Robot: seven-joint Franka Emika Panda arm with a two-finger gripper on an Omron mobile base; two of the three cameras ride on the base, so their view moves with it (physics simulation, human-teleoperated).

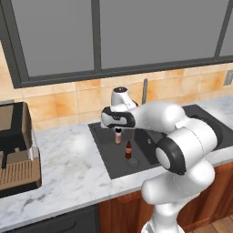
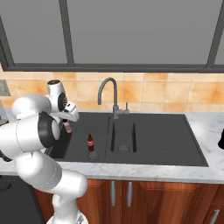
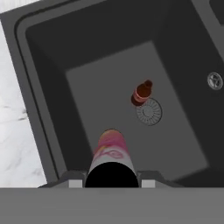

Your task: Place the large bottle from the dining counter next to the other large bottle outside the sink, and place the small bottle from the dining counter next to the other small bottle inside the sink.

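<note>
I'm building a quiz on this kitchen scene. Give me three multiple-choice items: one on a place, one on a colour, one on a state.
1. Where does the brown bottle stand?
A. in the sink, beside the drain
B. on the counter
C. on the coffee machine

2. What colour is the sink?
A. white
B. dark grey
C. steel

3. How is the pink bottle placed?
A. lying in the sink
B. held in the gripper above the sink
C. standing on the counter

Answers:
1 A, the hand view shows it next to the round drain.
2 B, the basin is dark in every view.
3 B, it hangs below the hand, clear of the sink floor.
</note>
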